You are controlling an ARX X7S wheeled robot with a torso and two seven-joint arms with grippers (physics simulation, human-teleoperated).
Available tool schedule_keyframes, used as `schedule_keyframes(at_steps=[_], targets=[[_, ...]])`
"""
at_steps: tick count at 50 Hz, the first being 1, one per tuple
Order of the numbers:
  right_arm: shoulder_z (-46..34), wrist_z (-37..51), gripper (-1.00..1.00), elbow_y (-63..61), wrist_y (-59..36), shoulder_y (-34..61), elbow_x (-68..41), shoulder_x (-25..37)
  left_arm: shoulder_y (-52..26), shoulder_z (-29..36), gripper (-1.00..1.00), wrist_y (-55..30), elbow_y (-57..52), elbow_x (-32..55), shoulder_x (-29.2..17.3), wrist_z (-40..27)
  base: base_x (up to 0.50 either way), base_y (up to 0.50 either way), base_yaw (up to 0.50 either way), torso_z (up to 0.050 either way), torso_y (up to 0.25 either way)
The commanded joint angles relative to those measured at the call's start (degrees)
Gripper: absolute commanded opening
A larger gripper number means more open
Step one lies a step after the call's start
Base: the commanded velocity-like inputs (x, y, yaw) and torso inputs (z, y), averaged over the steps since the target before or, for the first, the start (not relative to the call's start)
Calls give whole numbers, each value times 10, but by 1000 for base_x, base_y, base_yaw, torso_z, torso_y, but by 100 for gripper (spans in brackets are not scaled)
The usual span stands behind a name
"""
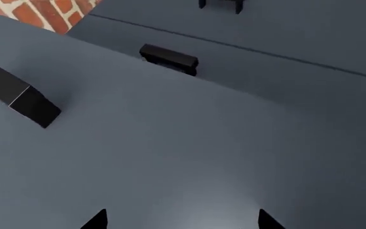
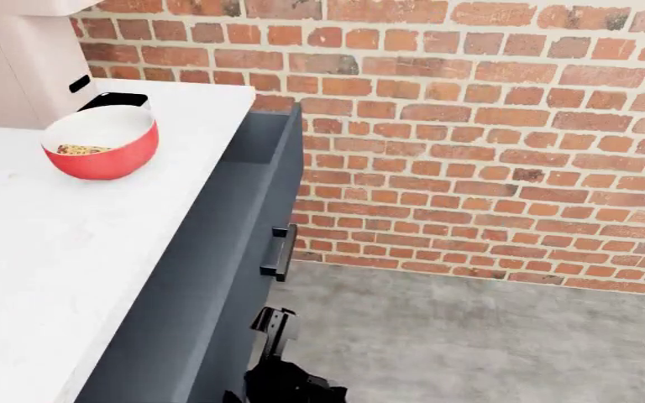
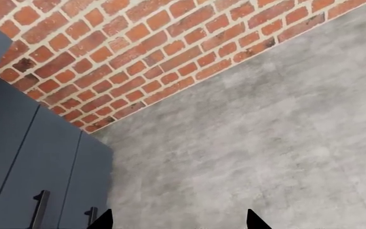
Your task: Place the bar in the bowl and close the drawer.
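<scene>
Bar (image 2: 81,149) lies inside the red bowl (image 2: 103,159), which stands on the white bench (image 2: 43,277) near a pale appliance (image 2: 20,67); that half of the task looks done. Drawer (image 2: 258,143) remains pulled out along the bench's right side, its interior showing, while a black handle (image 2: 281,252) lies on the drawer's own front. Left tool (image 1: 183,220) hovers close to a slate cabinet face with its two tips apart, gripping nothing; right tool (image 3: 177,220) points at the grey floor (image 3: 272,133), tips likewise apart and empty. Step in hand, as judged: closing the drawer. Done well, an arm (one shows low in the head view, beside the cabinet) would rise to the drawer front and press flat and square against it, pushing straight in until flush, avoiding a skewed shove at one corner. Bench top is smooth and pale; a red brick wall (image 2: 469,126) backs the room above bare concrete floor
</scene>
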State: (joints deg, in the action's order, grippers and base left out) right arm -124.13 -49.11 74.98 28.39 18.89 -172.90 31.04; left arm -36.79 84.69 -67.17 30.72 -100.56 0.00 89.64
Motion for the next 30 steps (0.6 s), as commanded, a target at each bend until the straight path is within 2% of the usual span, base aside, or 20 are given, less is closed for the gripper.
schedule_keyframes(at_steps=[1,18,30], targets=[[-36,-6,100,0,0,-1,-40,-3,8,-21,100,51,49,-20,0,4,0,0,0,0,0],[-28,-10,100,0,-3,-8,-43,0,13,-55,100,115,112,-59,0,4,0,0,0,0,0],[-22,-11,100,0,-6,-10,-39,4,-29,-13,100,94,160,17,0,4,0,0,0,0,0]])
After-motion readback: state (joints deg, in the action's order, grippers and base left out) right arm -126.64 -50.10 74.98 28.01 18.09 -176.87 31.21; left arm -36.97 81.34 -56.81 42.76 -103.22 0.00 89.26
